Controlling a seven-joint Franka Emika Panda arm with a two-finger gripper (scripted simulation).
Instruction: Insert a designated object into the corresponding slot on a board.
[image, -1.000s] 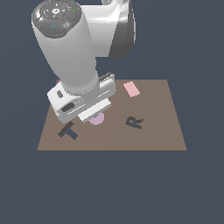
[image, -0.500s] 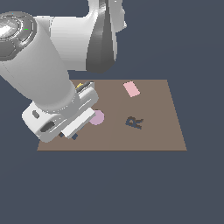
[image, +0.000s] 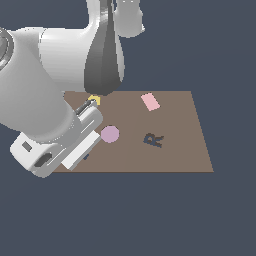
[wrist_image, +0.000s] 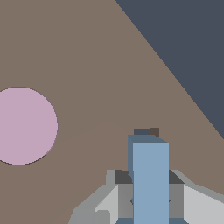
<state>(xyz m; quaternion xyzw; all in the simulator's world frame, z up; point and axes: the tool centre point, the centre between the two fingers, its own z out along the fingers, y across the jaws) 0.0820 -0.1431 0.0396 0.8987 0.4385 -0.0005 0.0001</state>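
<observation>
In the wrist view my gripper (wrist_image: 148, 181) is shut on the light-blue T-shaped block (wrist_image: 150, 175), with a grey finger (wrist_image: 114, 192) on each side of its stem. The block hangs close over the brown board (wrist_image: 87, 52). A small dark patch (wrist_image: 146, 131) shows just past the block's tip; I cannot tell whether it is the T-shaped slot. In the exterior view the arm's white hand (image: 60, 145) covers the board's (image: 180, 150) left part, hiding the fingers, the block and the T slot.
On the board lie a lilac disc (image: 110, 134) (wrist_image: 22, 126), a pink rectangular piece (image: 150, 101), a yellow pentagon (image: 93, 101) partly behind the arm, and a dark R-shaped recess (image: 153, 140). The board's edge (wrist_image: 175, 78) runs near the block.
The arm has swung toward the exterior view's left and front edge of the board. It now covers the dark T-shaped slot that showed one second ago.
</observation>
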